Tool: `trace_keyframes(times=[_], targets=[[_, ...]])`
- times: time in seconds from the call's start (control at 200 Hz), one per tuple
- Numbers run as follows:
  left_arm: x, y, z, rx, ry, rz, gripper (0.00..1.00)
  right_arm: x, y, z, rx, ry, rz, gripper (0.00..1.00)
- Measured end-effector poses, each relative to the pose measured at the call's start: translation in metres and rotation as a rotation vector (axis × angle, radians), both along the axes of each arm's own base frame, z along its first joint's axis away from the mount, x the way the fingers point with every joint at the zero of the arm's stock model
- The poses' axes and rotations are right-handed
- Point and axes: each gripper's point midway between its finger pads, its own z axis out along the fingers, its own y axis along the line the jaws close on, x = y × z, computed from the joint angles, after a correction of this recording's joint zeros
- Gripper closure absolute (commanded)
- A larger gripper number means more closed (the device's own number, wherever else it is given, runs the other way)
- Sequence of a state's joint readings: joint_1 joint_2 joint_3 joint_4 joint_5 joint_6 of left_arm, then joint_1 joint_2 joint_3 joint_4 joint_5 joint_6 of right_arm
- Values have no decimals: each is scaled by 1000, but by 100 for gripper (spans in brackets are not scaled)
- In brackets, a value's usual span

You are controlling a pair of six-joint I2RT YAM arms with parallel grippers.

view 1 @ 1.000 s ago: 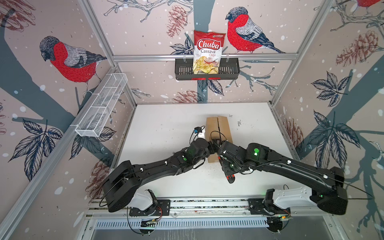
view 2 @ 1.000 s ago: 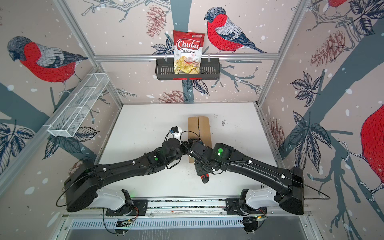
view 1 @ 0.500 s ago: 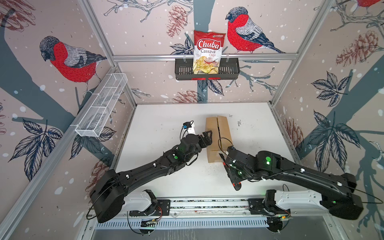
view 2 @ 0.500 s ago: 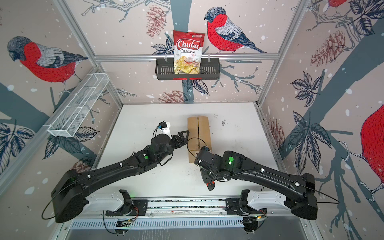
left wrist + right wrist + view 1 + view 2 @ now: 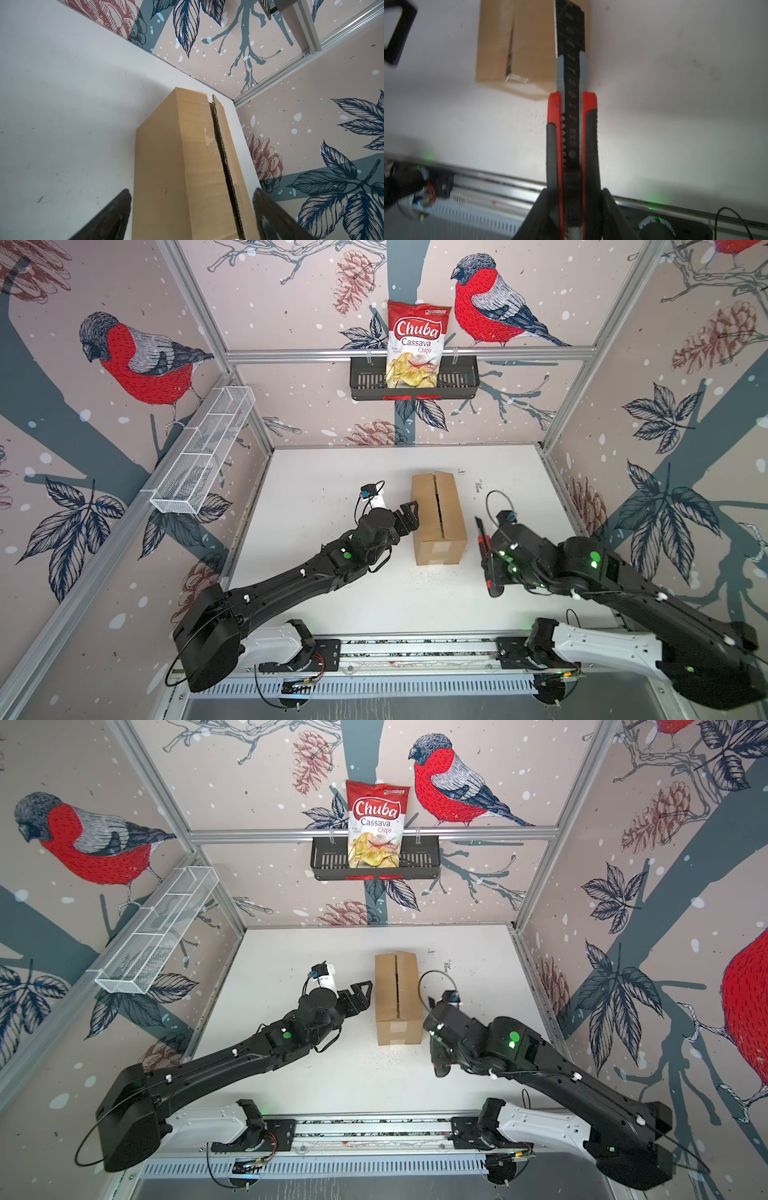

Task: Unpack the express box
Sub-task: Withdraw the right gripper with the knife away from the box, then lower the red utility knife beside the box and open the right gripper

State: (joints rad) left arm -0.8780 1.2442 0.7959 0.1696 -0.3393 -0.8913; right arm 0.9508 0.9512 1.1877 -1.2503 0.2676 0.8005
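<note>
The express box (image 5: 448,506) (image 5: 388,994), a brown carton, lies mid-table with a dark slit open along its centre seam and its flaps lying down. My left gripper (image 5: 409,515) (image 5: 360,995) stands open just off the box's left long side, holding nothing. In the left wrist view the box (image 5: 182,166) fills the space ahead between the spread fingers of the left gripper (image 5: 191,193). My right gripper (image 5: 487,560) (image 5: 573,193) hangs right of the box's near end, shut on a red and black utility knife (image 5: 482,537) (image 5: 572,124) with its blade out.
A bag of Chuba chips (image 5: 417,344) stands in a black slotted basket (image 5: 461,379) on the back wall. A white wire basket (image 5: 203,458) hangs on the left wall. Cardboard crumbs (image 5: 432,572) lie before the box. The arms' rail (image 5: 415,649) runs along the front edge.
Both grippers were together at the box's near end. The left one has swung out to the box's left side, and the right one has drawn the knife back to the right.
</note>
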Motion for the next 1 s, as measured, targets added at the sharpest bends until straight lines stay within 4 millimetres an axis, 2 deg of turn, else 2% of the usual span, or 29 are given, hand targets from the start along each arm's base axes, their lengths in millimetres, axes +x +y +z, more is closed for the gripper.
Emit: trace_keyframes(times=[0.085,0.19,0.34,0.475,0.53,0.61,0.71,0.881,0.996], targets=[[0,-4,-7,10,17,-17,10,29,-27,-11,-38,-13,-108,92],[-3,-12,-13,12,37,-53,9,58,-55,-46,-77,27,-197,92],[-6,-15,-16,27,52,-78,9,95,-72,-94,-54,82,-255,92],[-6,-16,-14,51,54,-92,9,130,-59,-127,-34,135,-232,92],[-5,-17,-12,57,53,-95,9,143,-58,-146,-43,159,-236,93],[-3,-19,-13,69,56,-105,9,153,-54,-172,-45,204,-234,93],[-1,-16,-15,85,59,-102,9,162,-47,-195,-35,234,-227,91],[1,-12,-18,97,71,-99,9,170,-44,-209,-30,236,-239,76],[1,-11,-20,104,76,-108,8,175,-44,-212,-37,227,-246,58]])
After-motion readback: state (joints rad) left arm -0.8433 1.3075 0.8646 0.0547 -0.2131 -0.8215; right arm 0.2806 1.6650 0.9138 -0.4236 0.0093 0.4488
